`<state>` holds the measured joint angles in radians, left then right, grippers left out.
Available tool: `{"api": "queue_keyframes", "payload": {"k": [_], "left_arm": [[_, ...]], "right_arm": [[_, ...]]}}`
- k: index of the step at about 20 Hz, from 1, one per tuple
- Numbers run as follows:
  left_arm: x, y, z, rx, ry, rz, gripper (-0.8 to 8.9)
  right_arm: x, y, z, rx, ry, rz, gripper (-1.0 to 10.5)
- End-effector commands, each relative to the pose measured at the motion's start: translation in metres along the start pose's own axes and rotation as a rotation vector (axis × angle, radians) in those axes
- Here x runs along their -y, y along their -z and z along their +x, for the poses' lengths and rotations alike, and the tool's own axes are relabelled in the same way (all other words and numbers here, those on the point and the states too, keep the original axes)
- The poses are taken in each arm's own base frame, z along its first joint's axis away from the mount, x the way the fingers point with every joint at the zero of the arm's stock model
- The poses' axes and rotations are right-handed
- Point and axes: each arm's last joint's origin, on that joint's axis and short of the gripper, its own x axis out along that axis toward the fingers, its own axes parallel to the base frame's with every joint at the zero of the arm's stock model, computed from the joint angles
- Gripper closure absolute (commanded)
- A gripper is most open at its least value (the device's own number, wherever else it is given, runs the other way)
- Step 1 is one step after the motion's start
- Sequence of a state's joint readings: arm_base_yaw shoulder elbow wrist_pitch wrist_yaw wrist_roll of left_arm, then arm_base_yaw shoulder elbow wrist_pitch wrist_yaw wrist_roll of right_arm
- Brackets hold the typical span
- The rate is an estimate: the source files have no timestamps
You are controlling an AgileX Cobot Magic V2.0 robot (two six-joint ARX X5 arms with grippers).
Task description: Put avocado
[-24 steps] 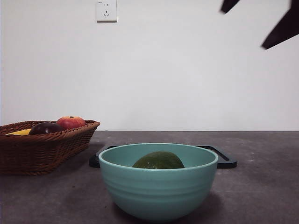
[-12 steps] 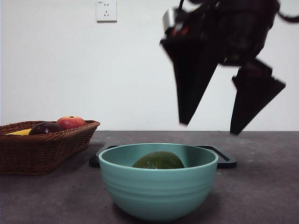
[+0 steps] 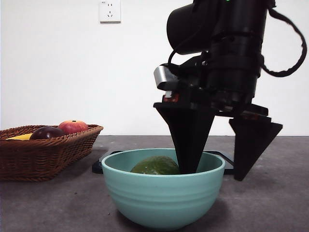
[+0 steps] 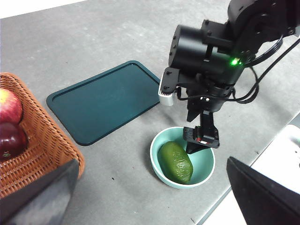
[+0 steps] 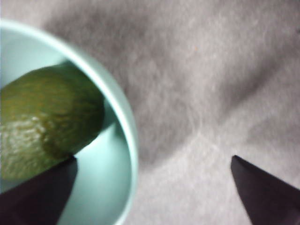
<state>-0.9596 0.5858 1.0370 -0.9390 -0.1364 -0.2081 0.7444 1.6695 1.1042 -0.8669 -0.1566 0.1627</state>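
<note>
The right claw (image 3: 216,173) is wide open, one jaw inside the bowl (image 3: 163,195) beside the avocado (image 3: 154,166).

One avocado (image 3: 155,166), one bowl (image 3: 163,198), one tray (image 4: 106,99), one basket (image 3: 43,152).

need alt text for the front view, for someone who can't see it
A large black right gripper hangs open over a teal bowl, one jaw dipped inside beside the avocado, the other outside the rim. Behind lies a dark tray; at left, a wicker basket holds fruit.
</note>
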Motion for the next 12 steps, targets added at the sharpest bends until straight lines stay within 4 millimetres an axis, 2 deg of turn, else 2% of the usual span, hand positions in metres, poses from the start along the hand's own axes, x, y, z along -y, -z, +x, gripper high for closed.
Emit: {"api": "queue_keyframes", "payload": {"k": [1,3,5,9,12], "left_arm": [[0.001,-0.003,-0.002,0.017,0.006,0.006,3.18],[0.001,-0.003,-0.002,0.017,0.006,0.007,3.18],[0.001,-0.003,-0.002,0.018,0.006,0.007,3.18],[0.001,-0.003,-0.002,0.019,0.006,0.007,3.18],[0.001,-0.003,-0.002,0.020,0.007,0.006,3.18]], "right_arm": [[-0.003,-0.007,0.006,0.009,-0.003,-0.002,6.3],[-0.005,-0.009,0.007,0.031,-0.008,0.001,8.5],[-0.007,-0.011,0.007,0.050,-0.013,-0.005,9.4],[-0.007,-0.012,0.006,0.061,-0.015,0.018,9.4],[-0.003,-0.021,-0.005,0.085,-0.011,0.061,9.4]]}}
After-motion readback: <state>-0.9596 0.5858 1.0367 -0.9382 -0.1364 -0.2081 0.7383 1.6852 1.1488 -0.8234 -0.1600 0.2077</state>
